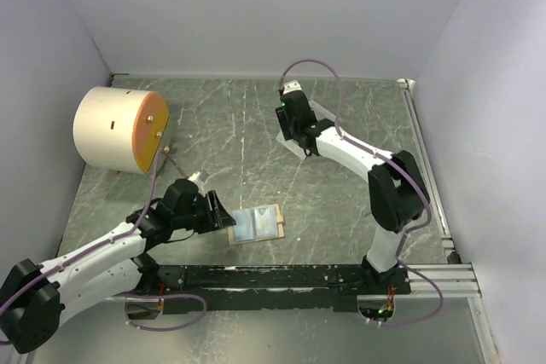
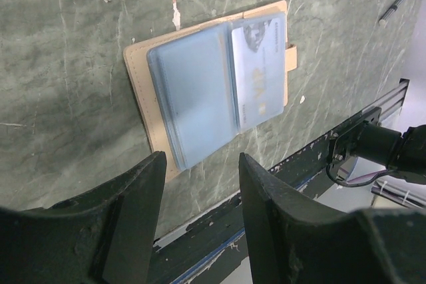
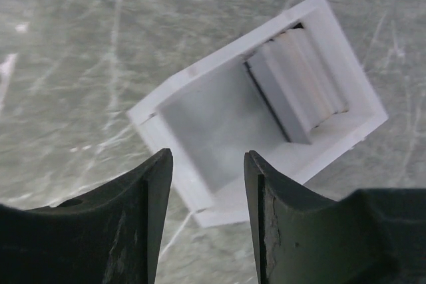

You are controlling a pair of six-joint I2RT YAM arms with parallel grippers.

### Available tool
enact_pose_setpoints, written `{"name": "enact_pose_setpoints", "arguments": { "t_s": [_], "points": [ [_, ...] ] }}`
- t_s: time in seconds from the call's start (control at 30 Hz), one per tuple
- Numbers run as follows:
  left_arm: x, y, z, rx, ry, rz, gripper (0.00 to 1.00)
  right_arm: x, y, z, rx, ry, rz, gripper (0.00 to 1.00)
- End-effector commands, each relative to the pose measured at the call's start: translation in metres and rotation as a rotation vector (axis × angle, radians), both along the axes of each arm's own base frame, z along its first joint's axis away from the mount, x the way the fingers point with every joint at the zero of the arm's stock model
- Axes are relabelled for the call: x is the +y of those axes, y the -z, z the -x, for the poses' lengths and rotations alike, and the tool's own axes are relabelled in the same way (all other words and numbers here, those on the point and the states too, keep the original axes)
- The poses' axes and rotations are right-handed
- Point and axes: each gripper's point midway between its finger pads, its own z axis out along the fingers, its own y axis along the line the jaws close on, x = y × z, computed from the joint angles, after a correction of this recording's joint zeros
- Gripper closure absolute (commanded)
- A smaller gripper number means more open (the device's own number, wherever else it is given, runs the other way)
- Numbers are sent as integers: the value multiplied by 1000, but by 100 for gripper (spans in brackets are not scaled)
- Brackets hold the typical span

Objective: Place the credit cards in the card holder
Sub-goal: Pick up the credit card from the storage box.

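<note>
Toward the far edge of the grey-green, marble-patterned table (image 1: 239,134), a little right of its middle, the right arm stretches out long from its base, elbow bent high near the right edge. Its right hand (image 3: 208,164) points down over the small white open-topped tray (image 3: 206,118). The two dark fingers stand apart with nothing between them, above the tray's nearer end rather than touching it, as far as the wrist view lets me judge. Inside the tray, a stack of thin cards (image 3: 293,88) leans against the end farthest from the fingers. Their edges look grey and whitish with one dark edge showing, and I cannot tell their face colours.

Close to the near edge, left of the middle, the left arm lies low and folded. Its left hand (image 2: 201,164) is aimed at the open tan folding wallet (image 2: 193,98), which lies flat just beyond the fingertips. These fingers are also spread and empty. The wallet shows light-blue clear sleeves, and one pale card (image 2: 258,64) sits tucked in the right-hand sleeve.

A big cream cylinder with an orange end face (image 1: 115,130) rests on its side by the far left corner. A black metal rail (image 1: 281,277) runs along the near edge, and plain pale lilac walls (image 1: 256,6) close in the table.
</note>
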Motion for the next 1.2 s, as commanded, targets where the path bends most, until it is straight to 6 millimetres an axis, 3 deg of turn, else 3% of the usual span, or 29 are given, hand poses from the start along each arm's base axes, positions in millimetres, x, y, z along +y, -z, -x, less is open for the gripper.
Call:
{"name": "enact_pose_setpoints", "arguments": {
  "t_s": [0.0, 0.23, 0.37, 0.4, 0.5, 0.63, 1.17],
  "points": [
    [-1, -2, 4, -13, 33, 1, 42, -40, 19, -20, 72, 19, 180, 52],
    [3, -4, 4, -23, 17, -5, 42, -71, 26, -50, 66, 33, 322, 53],
    [3, -5, 3, -30, 0, 17, 41, -79, 21, -67, 55, 51, 423, 53],
    [2, -6, 4, -30, 0, 24, 41, -81, 32, -70, 74, 51, 455, 53],
    [1, -6, 5, -26, 6, 28, 42, -81, 35, -79, 80, 41, 478, 53],
    [2, -8, 5, -26, 3, 21, 42, -72, 42, -83, 86, -13, 468, 54],
    [3, -3, 5, -11, -11, 19, 43, -79, 54, -90, 93, -27, 563, 54]
  ]
}}
